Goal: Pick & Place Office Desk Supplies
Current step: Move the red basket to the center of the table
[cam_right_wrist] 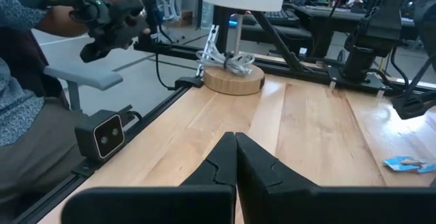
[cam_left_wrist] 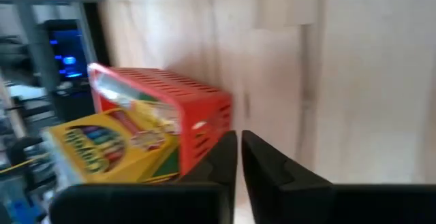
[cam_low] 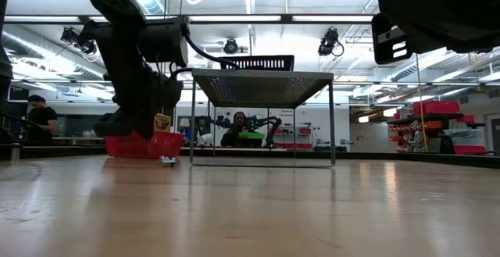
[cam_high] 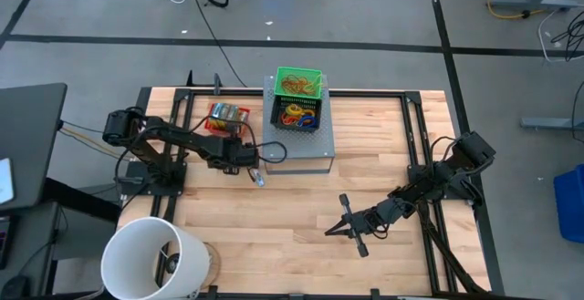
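Left gripper (cam_high: 256,174), fingers closed on nothing visible, hovers near the desk's far-left part beside the red basket (cam_high: 226,118) holding a crayon packet (cam_left_wrist: 112,149); right gripper (cam_high: 341,227) waits clenched, near-right.

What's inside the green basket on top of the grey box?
The green basket holds a tangle of orange-yellow rubber bands. Anything beneath that tangle is covered, so the basket's floor cannot be checked.
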`<state>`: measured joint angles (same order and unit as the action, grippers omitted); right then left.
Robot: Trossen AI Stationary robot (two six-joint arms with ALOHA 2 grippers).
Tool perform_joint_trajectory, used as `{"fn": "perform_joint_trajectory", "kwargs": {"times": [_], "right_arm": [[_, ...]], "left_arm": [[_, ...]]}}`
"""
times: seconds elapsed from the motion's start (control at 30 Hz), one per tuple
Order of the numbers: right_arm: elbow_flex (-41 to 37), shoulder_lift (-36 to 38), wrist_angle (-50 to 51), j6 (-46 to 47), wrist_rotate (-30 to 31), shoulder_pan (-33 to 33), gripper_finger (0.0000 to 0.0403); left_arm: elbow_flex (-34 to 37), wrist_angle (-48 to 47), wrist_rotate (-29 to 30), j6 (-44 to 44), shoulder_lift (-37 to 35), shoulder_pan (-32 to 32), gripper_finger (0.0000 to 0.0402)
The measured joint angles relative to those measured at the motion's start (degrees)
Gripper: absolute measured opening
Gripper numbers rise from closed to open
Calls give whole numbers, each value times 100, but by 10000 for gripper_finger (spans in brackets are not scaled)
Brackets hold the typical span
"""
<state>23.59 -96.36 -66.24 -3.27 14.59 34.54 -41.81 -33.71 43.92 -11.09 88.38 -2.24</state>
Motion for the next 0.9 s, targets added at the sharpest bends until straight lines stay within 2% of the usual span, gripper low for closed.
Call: {"fn": "perform_joint_trajectory", "kwargs": {"times": [0.07,0.17,0.4,0.53,0.6,0.8,0.9], "right_arm": [[0,0,0,0,0,0,2],[0,0,0,2,0,0,2],[0,0,-22,109,-2,0,2],[0,0,-24,111,-63,0,2],[0,0,-30,111,-66,0,2],[2,0,-44,111,-98,0,2],[2,0,-45,111,-99,0,2]], "left_arm": [[-40,-14,151,2,-1,11,47],[-118,-29,62,98,-82,-38,85],[-161,-14,-85,21,-451,-172,198],[-163,33,-653,-238,-518,-379,247],[-147,129,-975,-365,-518,-521,258],[-104,264,-1019,-555,-516,-930,259],[-104,261,-1262,-640,-516,-1093,255]]}}
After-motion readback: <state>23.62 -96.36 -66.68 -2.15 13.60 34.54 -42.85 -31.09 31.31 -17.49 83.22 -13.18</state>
